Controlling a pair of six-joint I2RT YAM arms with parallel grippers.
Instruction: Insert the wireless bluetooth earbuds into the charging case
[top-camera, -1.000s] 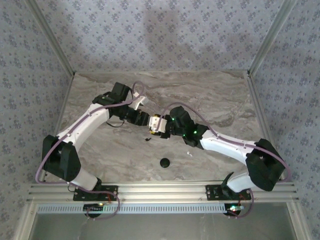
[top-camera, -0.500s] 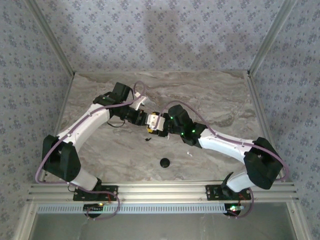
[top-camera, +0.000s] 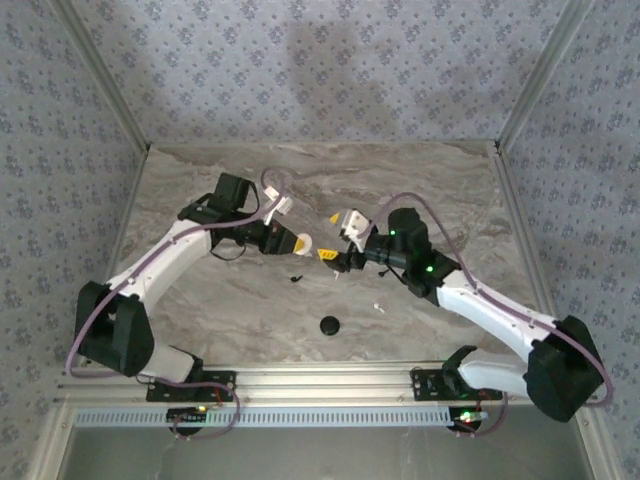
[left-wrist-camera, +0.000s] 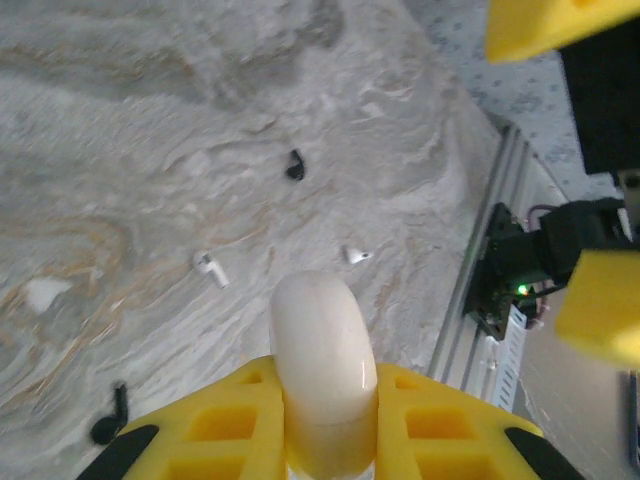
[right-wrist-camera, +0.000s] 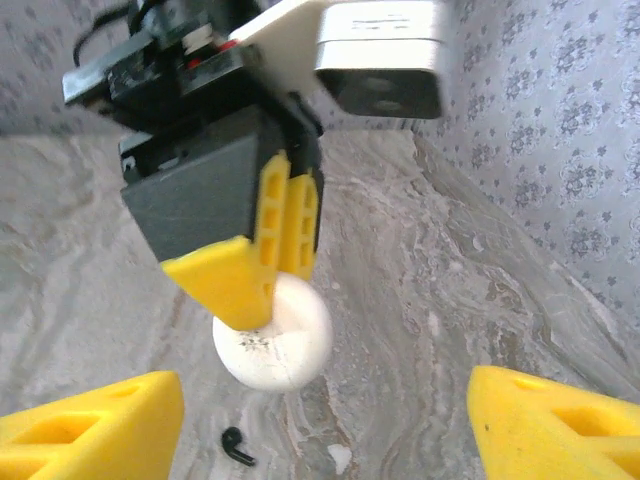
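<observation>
At the bottom centre of the left wrist view, the white round charging case (left-wrist-camera: 320, 330) is pinched edge-on in the left gripper (left-wrist-camera: 322, 400), its yellow fingers (left-wrist-camera: 230, 420) pressed against the 2 flat faces. It is held up off the table (left-wrist-camera: 120, 90), likely to be readied for opening, though no lid seam is clear enough to read.

The 4 earbuds lie loose on the marble beneath it. A black earbud (left-wrist-camera: 294, 165) sits at upper centre and a white earbud (left-wrist-camera: 210, 268) left of centre. A second white earbud (left-wrist-camera: 356, 255) is just right of centre and a second black earbud (left-wrist-camera: 108, 420) is at lower left. None is in a case.

In the right wrist view the right gripper (right-wrist-camera: 322, 400) faces the case with its jaws spread wide, gripping nothing. A black disc (top-camera: 329, 324) sits alone at lower centre of the top view, well apart from both grippers.

1 second back, the right gripper was bunched against the case. It has since drawn off to the right and opened, while the left has closed on the case; I judge this a handover.
</observation>
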